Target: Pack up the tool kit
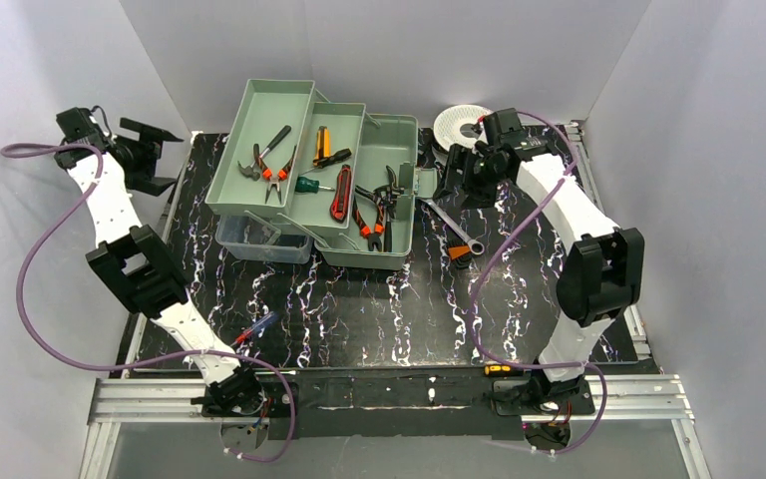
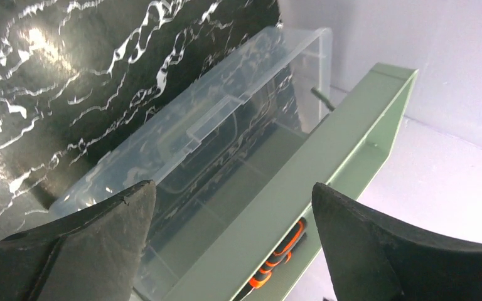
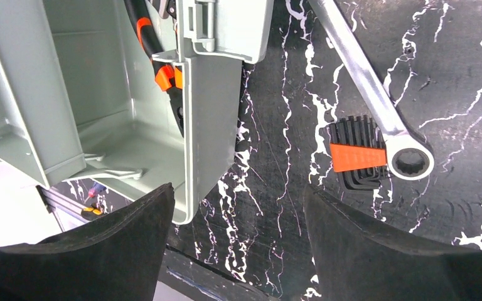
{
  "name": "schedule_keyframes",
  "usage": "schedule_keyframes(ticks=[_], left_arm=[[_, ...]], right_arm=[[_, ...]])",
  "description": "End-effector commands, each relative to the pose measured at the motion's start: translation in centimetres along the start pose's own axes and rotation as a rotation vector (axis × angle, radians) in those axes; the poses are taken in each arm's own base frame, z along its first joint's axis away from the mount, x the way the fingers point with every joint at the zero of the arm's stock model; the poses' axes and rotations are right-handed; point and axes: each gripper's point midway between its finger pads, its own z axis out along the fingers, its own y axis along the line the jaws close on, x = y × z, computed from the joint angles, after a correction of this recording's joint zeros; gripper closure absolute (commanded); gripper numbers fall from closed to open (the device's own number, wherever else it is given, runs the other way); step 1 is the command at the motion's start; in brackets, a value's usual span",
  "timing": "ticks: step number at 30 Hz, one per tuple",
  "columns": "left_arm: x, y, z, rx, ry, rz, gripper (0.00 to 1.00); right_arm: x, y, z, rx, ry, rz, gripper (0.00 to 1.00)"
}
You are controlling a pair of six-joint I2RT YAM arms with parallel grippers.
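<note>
The sage-green toolbox [image 1: 399,150] stands open at the back of the mat, its two trays [image 1: 259,115] fanned out to the left. Orange-handled pliers [image 1: 271,168], a red knife [image 1: 340,194], a green screwdriver [image 1: 314,185] and more pliers [image 1: 371,216] lie inside. A clear plastic bin sits at the front left. My left gripper [image 1: 165,158] is open and empty, left of the trays; its view shows the clear bin [image 2: 213,125] and the tray edge [image 2: 326,169]. My right gripper [image 1: 451,185] is open and empty, by the box's right wall [image 3: 207,125].
A steel wrench [image 1: 451,226] and an orange hex-key set [image 1: 461,253] lie right of the box; both show in the right wrist view, the wrench [image 3: 367,84] above the set [image 3: 356,157]. A white spool [image 1: 459,122] sits behind. A small screwdriver [image 1: 259,326] lies by the left arm.
</note>
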Motion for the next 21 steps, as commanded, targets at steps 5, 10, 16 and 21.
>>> schedule_keyframes(ticks=[5, 10, 16, 21], left_arm=[[3.6, 1.2, 1.8, 0.049, 0.2, -0.086, 0.08], [5.2, 4.2, 4.1, -0.003, 0.291, -0.152, 0.12], [6.5, 6.2, 6.7, -0.065, 0.341, -0.165, 0.2], [9.2, 5.7, 8.7, -0.093, 0.364, -0.061, 0.23]], right_arm=[[1.2, 0.6, 2.6, -0.105, 0.113, 0.007, 0.22], [1.8, 0.5, 3.9, -0.128, 0.135, 0.044, 0.26], [1.9, 0.8, 4.3, -0.157, 0.133, 0.064, 0.28], [1.7, 1.0, 4.6, -0.168, 0.139, 0.067, 0.29]])
